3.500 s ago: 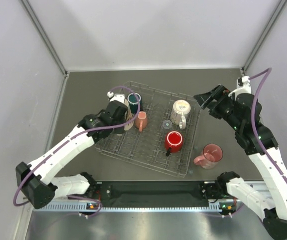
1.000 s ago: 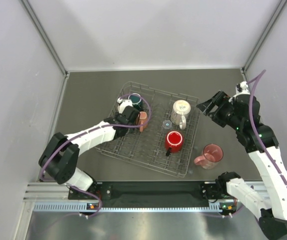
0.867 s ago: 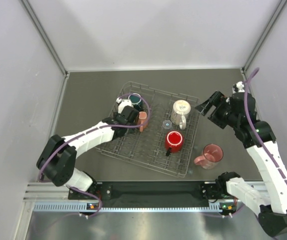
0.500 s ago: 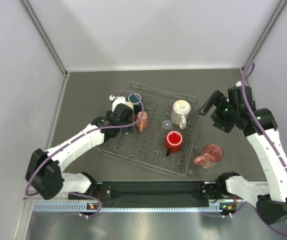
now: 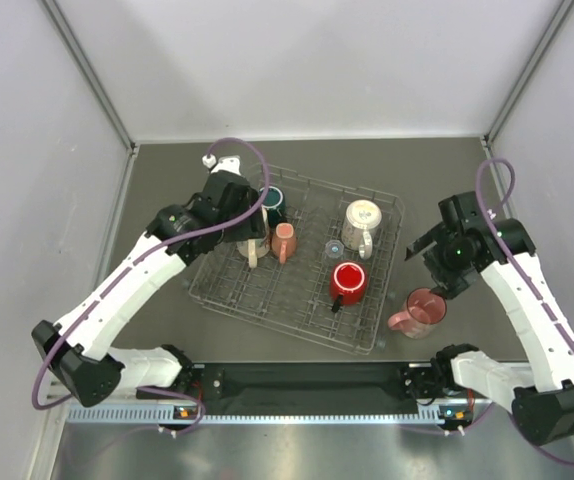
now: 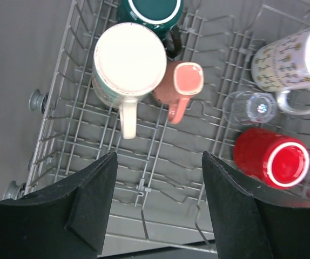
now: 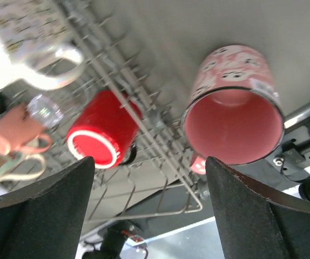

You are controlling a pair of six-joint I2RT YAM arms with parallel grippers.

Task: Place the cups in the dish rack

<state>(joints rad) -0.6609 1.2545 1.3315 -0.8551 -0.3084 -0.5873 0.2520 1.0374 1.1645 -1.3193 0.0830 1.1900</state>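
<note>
One pink cup (image 7: pixel 231 113) sits on the desk (image 5: pixel 167 180) outside the dish rack (image 5: pixel 287 297), just beneath the right gripper (image 7: pixel 149 162), spread wide and empty to take it, while the left gripper (image 6: pixel 159 162) hangs open, holding nothing, above the racked cream cup (image 6: pixel 129 59)

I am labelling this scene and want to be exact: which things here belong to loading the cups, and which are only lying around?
Part of the job: dish rack; teal mug; cream mug; salmon mug; clear glass; patterned white mug; red mug; pink mug, on the table outside the rack.
Not part of it: grey table; purple cables; metal rail.
</note>
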